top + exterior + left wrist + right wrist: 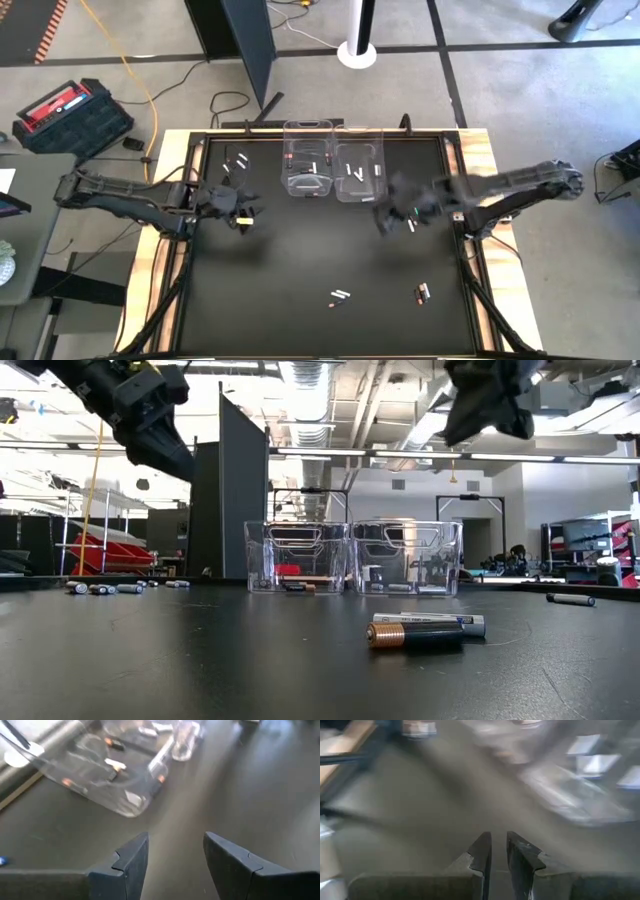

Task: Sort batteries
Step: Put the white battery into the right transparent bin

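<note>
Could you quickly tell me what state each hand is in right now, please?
Left hand: open, holding nothing, raised over the table beside the bins.
Right hand: fingers nearly together; whether a battery sits between them cannot be told.

Right gripper (397, 215) smeared by motion blur in high view; if it holds something, cannot tell. Batteries (341, 296) on tabletop too small to tell type in high view. Contents of clear bins (115, 775) blurred in left wrist view. Both arms cut off at top edge in low view.
</note>
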Controlling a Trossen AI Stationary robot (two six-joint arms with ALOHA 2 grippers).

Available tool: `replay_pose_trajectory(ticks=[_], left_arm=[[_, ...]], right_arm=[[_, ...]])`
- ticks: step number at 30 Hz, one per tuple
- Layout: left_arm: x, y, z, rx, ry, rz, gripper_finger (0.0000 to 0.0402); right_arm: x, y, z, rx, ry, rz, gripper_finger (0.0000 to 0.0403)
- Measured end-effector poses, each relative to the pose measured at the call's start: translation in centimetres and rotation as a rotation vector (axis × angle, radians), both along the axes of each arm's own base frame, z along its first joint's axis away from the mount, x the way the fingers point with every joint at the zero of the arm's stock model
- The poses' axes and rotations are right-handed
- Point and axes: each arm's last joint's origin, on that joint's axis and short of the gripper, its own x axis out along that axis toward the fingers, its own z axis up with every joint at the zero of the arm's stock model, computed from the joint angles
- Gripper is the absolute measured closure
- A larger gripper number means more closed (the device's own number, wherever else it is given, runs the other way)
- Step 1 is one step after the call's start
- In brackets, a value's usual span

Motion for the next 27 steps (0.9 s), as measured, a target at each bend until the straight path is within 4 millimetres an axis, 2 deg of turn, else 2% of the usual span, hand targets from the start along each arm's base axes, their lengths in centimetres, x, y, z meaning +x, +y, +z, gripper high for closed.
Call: replay_pose_trajectory(ticks=[5, 10, 16, 22, 27], left_arm=[[-0.4, 1.3, -0.5, -0.02, 0.077, -0.01, 0.0221], [-0.9, 3.0, -1.3, -0.081, 0.171, 0.035, 0.0221], [-0.7, 4.2, -2.7, -0.166, 0.307, 0.01, 0.0221], [0.7, 5.1, -3.3, -0.15, 0.525, -0.057, 0.0221], [1.9, 6.0, -3.5, -0.116, 0.599, -0.095, 0.0221]], right_arm=[[0.8, 4.3, -3.1, 0.049, -0.218, 0.079, 0.0326], [1.8, 6.8, -6.0, 0.106, -0.194, 0.074, 0.0326], [2.8, 8.1, -8.5, 0.152, -0.127, 0.032, 0.0326], [3.8, 9.0, -9.5, 0.169, -0.16, 0.046, 0.0326], [4.5, 9.3, -10.0, 0.183, -0.192, 0.048, 0.0326]])
